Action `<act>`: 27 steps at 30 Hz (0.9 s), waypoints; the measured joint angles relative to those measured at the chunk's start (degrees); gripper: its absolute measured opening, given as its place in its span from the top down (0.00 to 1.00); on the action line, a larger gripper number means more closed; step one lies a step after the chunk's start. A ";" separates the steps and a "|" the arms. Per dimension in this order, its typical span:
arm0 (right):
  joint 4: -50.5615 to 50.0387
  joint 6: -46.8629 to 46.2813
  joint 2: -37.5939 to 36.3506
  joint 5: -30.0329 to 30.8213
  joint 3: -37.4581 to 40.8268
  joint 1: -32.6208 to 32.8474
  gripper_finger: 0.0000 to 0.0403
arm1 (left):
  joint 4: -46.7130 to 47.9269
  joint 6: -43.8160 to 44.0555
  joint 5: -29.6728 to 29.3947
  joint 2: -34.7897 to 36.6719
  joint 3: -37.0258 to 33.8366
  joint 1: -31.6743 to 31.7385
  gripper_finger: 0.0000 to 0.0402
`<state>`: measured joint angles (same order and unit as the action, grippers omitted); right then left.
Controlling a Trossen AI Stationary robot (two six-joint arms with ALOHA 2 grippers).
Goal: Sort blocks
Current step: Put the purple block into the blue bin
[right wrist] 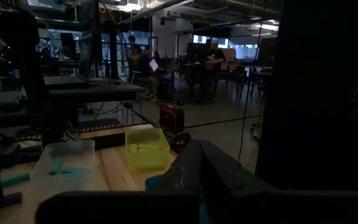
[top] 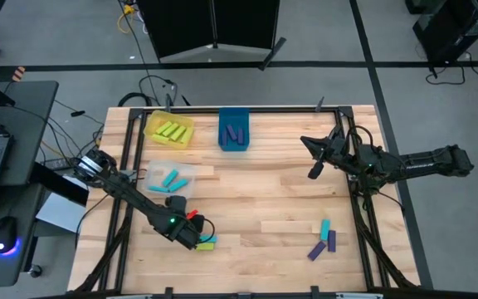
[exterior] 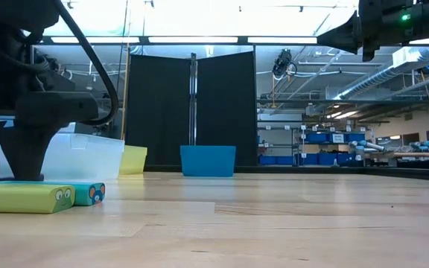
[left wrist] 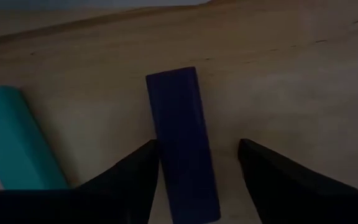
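Straddling a dark purple flat rectangular block (left wrist: 182,143) that lies on the wooden desk (top: 264,195) near its front left edge, the left gripper (left wrist: 197,171) has its fingers (left wrist: 132,177) parted on either side of the bar, not yet closed on it; one finger looks to be touching its long edge. The step in hand appears to be picking this block up. Next would likely be closing squarely across its width, lifting, then carrying it to the blue plastic bin (top: 234,130) at the back, where purple pieces already lie.

Just beside it rest a teal-cyan bar (left wrist: 14,140) and a lime yellow-green bar (exterior: 22,198), close enough to be nudged. The clear bin (top: 166,178) and yellow bin (top: 170,130) lie along the way. Three more blocks (top: 324,240) wait front right. The right gripper (top: 312,158) hovers above the desk's right side, fingers closed and empty.
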<state>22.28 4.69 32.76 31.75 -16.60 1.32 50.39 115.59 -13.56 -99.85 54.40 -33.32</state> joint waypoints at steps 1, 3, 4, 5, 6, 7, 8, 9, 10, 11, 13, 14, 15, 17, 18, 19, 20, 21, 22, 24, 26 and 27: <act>0.00 0.00 0.02 0.00 0.00 0.00 0.97 | -0.09 -0.18 0.01 0.00 -0.02 0.00 0.44; 0.00 0.02 0.02 -0.02 0.00 0.00 0.97 | -0.35 -0.96 -0.02 -0.02 -0.03 0.00 0.49; 0.00 0.01 0.01 0.00 0.00 0.00 0.97 | -0.49 -1.27 -0.03 -0.03 -0.03 0.00 0.52; 0.00 0.01 0.01 0.00 0.00 0.00 0.97 | -0.64 -1.48 -0.15 -0.04 -0.03 0.00 0.55; 0.00 0.01 0.02 0.00 0.00 0.00 0.97 | -0.81 -1.66 -0.26 -0.05 -0.03 0.00 0.58; 0.00 0.00 0.02 0.00 0.00 0.00 0.97 | -0.94 -2.06 -0.31 -0.07 -0.03 0.00 0.61; 0.00 0.00 0.02 0.00 0.00 0.00 0.96 | -1.05 -2.80 -0.31 -0.07 -0.03 0.02 0.65; 0.00 0.00 0.00 0.00 0.00 0.00 0.96 | -1.05 -3.24 -0.32 -0.07 -0.03 0.02 0.68; 0.00 0.02 0.02 0.00 0.00 0.00 0.96 | -1.03 -3.96 -0.43 -0.07 -0.05 0.01 0.71; 0.00 0.01 0.02 0.00 0.00 0.00 0.97 | -1.03 -4.46 -0.71 -0.07 -0.05 0.01 0.73; 0.02 0.01 0.02 0.00 0.00 0.00 0.97 | -1.03 -4.90 -1.19 -0.11 -0.08 -0.02 0.74; 0.01 0.01 0.00 0.00 0.00 0.00 0.97 | -1.02 -5.55 -1.19 -0.11 -0.06 -0.02 0.74; 0.00 0.01 0.01 0.00 0.00 0.00 0.97 | -0.89 -6.02 -1.16 -0.11 0.08 0.00 0.74; 0.02 0.00 0.00 0.00 0.00 0.00 0.97 | -0.13 -6.70 -1.41 -0.24 1.01 -0.02 0.74; 0.02 0.02 0.00 0.00 0.00 0.00 0.97 | 0.50 -7.29 -1.65 -0.35 1.67 -0.06 0.74; 0.04 0.00 0.02 0.00 0.00 0.00 0.97 | 1.20 -7.89 -2.04 -0.52 2.56 -0.17 0.74; 0.02 0.02 0.02 0.00 0.00 0.00 0.97 | 1.54 -8.93 -2.58 -0.61 3.49 -0.23 0.74; 0.07 0.01 0.00 0.01 0.00 0.00 0.97 | 2.18 -9.74 -3.63 -0.61 4.92 -0.29 0.74; 0.19 0.02 0.00 0.02 0.00 0.00 0.97 | 2.55 -10.56 -4.64 -0.49 6.39 -0.33 0.74; 0.32 0.02 0.01 0.02 0.00 0.00 0.97 | 4.10 -12.18 -6.12 -0.44 8.91 -0.33 0.74; 0.63 0.02 0.01 0.02 0.00 -0.01 0.97 | 6.27 -13.61 -7.43 -0.44 11.40 -0.03 0.74; 0.84 0.02 0.02 0.02 0.00 -0.03 0.97 | 7.08 -13.94 -8.70 -0.44 12.85 0.15 0.74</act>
<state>23.12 4.71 32.77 31.77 -16.60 1.29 57.47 101.65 -22.26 -100.29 67.25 -33.17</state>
